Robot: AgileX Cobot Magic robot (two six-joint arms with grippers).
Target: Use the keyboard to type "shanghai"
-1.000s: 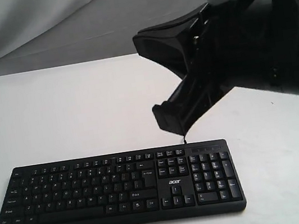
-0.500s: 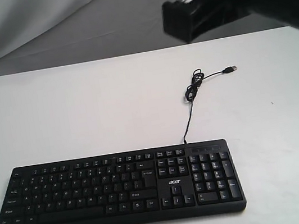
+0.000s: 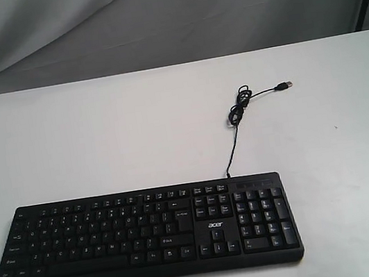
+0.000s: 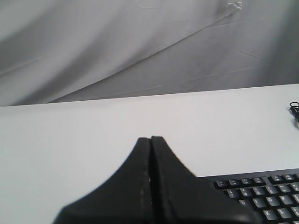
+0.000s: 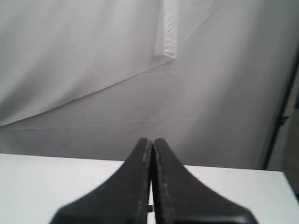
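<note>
The white letters on the keyboard (image 3: 143,235) are too small to read. From the left wrist, the blurry left gripper (image 4: 150,139) hides part of the keyboard, and the picture's edge cuts off more. Only a bit of the cable (image 4: 294,108) peeks in. The blurry right gripper (image 5: 152,140) hides part of the tabletop (image 5: 46,182).
</note>
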